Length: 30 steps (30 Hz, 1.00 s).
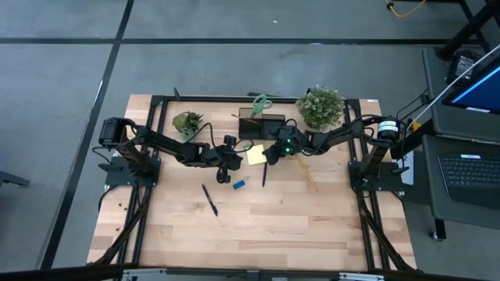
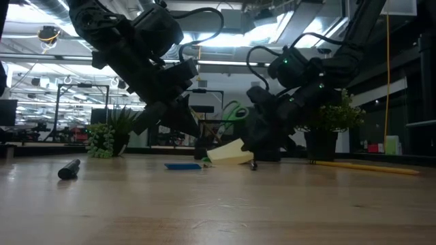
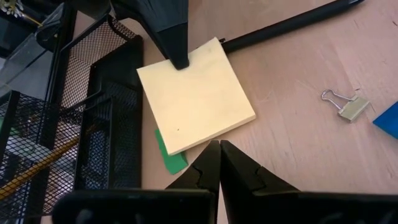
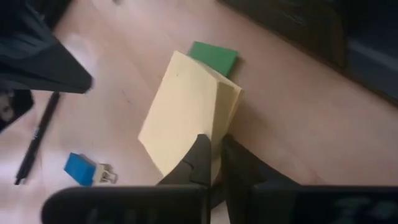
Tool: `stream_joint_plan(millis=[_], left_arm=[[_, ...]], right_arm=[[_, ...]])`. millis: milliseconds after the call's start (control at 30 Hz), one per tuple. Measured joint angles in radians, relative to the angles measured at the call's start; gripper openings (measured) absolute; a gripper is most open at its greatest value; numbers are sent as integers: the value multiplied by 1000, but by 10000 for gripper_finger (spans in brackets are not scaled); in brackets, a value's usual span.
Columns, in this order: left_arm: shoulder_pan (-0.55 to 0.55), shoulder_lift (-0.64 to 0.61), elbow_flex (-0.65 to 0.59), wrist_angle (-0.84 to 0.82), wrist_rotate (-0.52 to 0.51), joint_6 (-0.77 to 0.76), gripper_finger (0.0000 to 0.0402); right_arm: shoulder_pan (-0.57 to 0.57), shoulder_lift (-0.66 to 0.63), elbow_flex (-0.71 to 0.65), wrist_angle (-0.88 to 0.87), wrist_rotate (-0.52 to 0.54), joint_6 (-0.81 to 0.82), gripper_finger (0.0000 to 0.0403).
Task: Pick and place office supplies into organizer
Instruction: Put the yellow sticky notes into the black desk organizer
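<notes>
My mesh organizer point(image 3: 93, 118) holds a pencil point(image 3: 37, 163). My right gripper point(image 4: 214, 163) pinches the yellow sticky-note pad point(image 4: 186, 115) beside it, half-hiding a green eraser point(image 4: 214, 57); my left gripper point(image 3: 219, 163) is pressed together, empty.

L arm point(image 1: 168, 146): dark jointed links, black cables looped along it | R arm point(image 1: 336, 136): same dark build, green LED lit nr wrist, white-banded joint at base | fingers point(image 3: 249, 177): black, tapered, notched inner edges | bases: black frame mounts
</notes>
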Motion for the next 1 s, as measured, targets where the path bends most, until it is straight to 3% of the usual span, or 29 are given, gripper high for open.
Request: stream_joint_plan(millis=[400,667,1000], left_arm=[[0,-4,0,-1,-10,10,2],[13,-103,0,-7,-3,48,2],[97,-299,-63,27,227,88,1]], right_arm=[[0,-81,0,19,-5,-48,19],[0,-204,0,-93,33,-119,19],[-39,-418,0,-349,140,-211,19]])
